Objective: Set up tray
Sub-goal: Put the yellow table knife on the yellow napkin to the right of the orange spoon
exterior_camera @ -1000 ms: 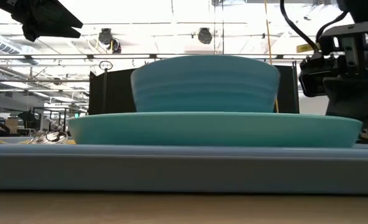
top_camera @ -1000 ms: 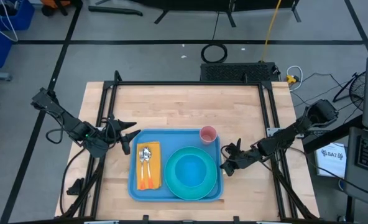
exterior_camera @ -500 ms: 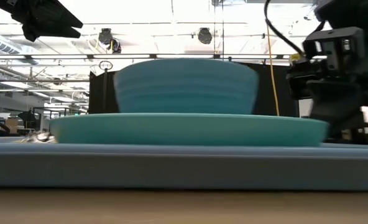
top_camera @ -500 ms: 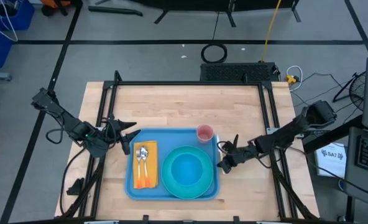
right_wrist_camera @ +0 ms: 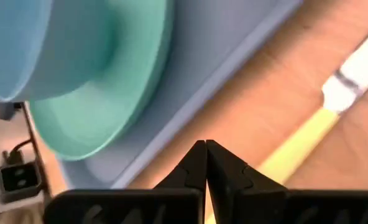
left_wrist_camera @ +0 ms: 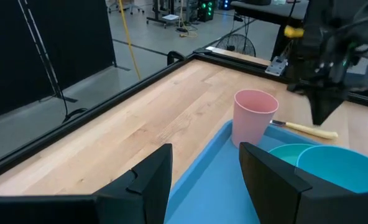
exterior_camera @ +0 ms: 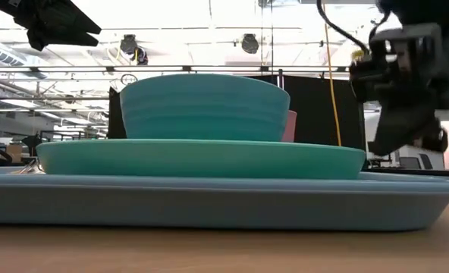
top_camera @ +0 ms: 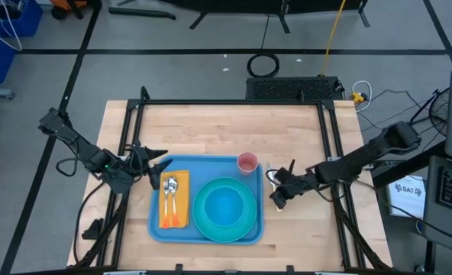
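Right hand (top_camera: 278, 197) first: fingers pinched fully together, holding nothing, hanging low just off the tray's right edge; in its own wrist view the shut tips (right_wrist_camera: 206, 163) point down at bare wood, with the tray's rim on one side of them and a yellow-handled knife (right_wrist_camera: 308, 135) lying on the desk on the other; so the knife is outside the tray, on the desk near this hand, and I'd judge it the piece left to bring in.

Left hand (top_camera: 151, 169) now: jaws standing moderately apart with nothing between them, poised at the tray's far left corner, looking along the tray from its wrist camera.

And the tray (top_camera: 249, 229) itself: a big blue rectangle sitting near the front middle of the desk (top_camera: 218, 126), its long axis running left to right between the two hands; the right hand lies just beside its right short edge, the left hand over its left far corner.

On board: an orange napkin (top_camera: 172, 220) at the left end carrying a fork and spoon (top_camera: 172, 191); a turquoise plate (top_camera: 245, 221) to the right of it with a bowl (top_camera: 224, 206) on top; a pink cup (top_camera: 246, 163) at the far right corner.

The relation that matters: the knife sits to the tray's right, close to the right hand and well away from the left, so the right arm looks the natural one for it, though those shut fingers would need to part first.
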